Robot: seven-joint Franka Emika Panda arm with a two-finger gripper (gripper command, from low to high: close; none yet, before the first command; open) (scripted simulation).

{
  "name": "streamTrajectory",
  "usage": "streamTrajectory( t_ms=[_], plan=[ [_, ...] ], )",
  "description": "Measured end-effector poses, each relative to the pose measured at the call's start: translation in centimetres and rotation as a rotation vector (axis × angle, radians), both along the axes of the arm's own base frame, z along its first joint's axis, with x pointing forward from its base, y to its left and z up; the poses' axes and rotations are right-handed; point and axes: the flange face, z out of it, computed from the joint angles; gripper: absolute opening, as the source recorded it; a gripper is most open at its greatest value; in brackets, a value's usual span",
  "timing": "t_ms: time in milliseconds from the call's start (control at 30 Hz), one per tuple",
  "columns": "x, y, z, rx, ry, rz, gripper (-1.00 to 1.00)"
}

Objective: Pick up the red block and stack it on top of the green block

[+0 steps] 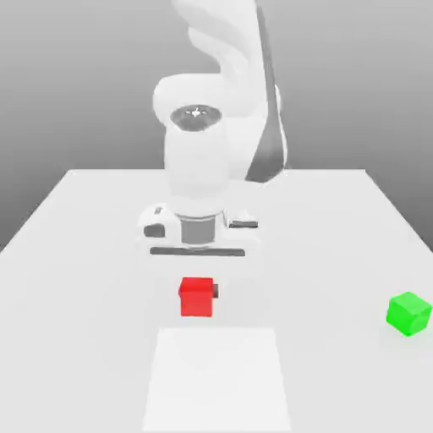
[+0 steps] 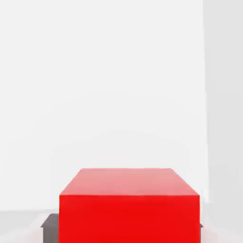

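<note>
Because the red block [image 1: 196, 297] must be carried across to the green block [image 1: 409, 313] (set well apart, toward the exterior view's right), it is held clamped between the fingers [image 1: 216, 292], seemingly just clear of the surface [image 1: 84, 254].

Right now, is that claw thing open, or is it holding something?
Gripper: closed on the red block, with the jaws against its sides.
</note>
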Motion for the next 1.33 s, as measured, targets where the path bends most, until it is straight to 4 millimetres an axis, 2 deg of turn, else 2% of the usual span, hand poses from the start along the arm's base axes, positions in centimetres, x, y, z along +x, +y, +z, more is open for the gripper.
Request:
streamTrajectory(
  t_ms=[200,400,600,800,1000,1233,1267,1333],
  plan=[
    [1.5,8.0,0.2,-0.018,0.012,0.151,-1.00],
    [0.9,17.1,0.7,-0.022,0.015,0.308,-1.00],
    [-1.5,25.7,1.6,-0.010,0.009,0.441,-1.00],
    [-6.2,33.9,3.3,0.018,-0.004,0.579,-1.00],
    [-5.4,34.3,1.7,0.027,-0.013,0.562,-1.00],
    [-5.7,34.2,-2.5,0.023,-0.008,0.565,-1.00],
    [-5.8,34.1,-3.0,0.022,-0.007,0.566,1.00],
    [-5.8,34.1,-3.0,0.022,-0.007,0.566,1.00]
  ],
)
